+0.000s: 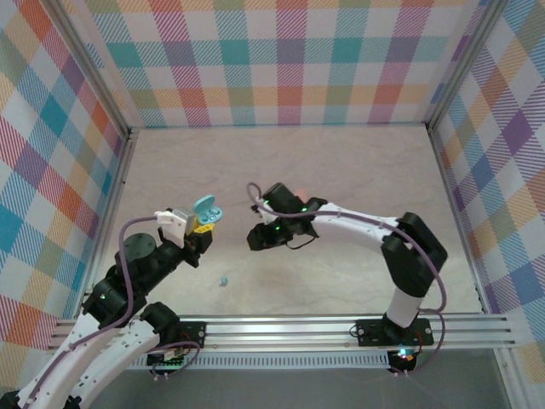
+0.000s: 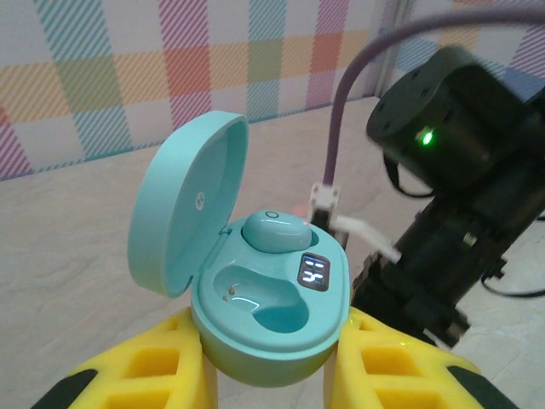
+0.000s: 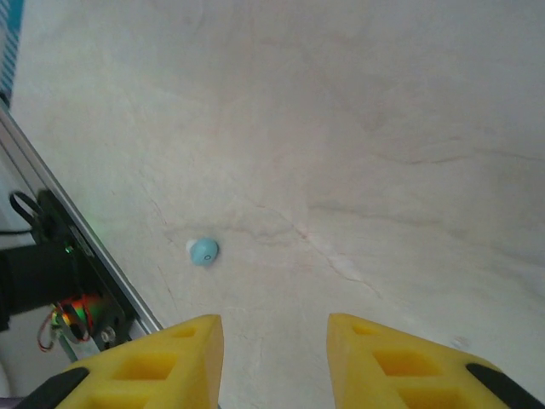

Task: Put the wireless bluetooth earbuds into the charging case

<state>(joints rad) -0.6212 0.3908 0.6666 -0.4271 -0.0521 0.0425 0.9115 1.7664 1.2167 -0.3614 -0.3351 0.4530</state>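
Firmly, the left pincer [image 2: 272, 379] is pressed together on the lower body of the charging case [image 2: 255, 336], which is held up with its lid [image 2: 183, 204] swung open away from the grip. Just above the grip an empty socket [image 2: 260, 298] is exposed, and behind it a light blue earbud [image 2: 274, 232] is already seated. The right pincer [image 3: 274, 358] is spread, with nothing between its pads, and is held well lower than the case and some way off, on the side away from the lid. Below it and off its centre line, the loose earbud [image 3: 203, 251] is seen lying alone on the desk [image 3: 383, 128].

Trouble is judged most likely at the pickup. If the pads are closed off-centre on so small and rounded a nub, it could be squirted away across the desk. At insertion, a misaligned push could tilt the case in its grip, or the lid could be knocked shut by the right arm.
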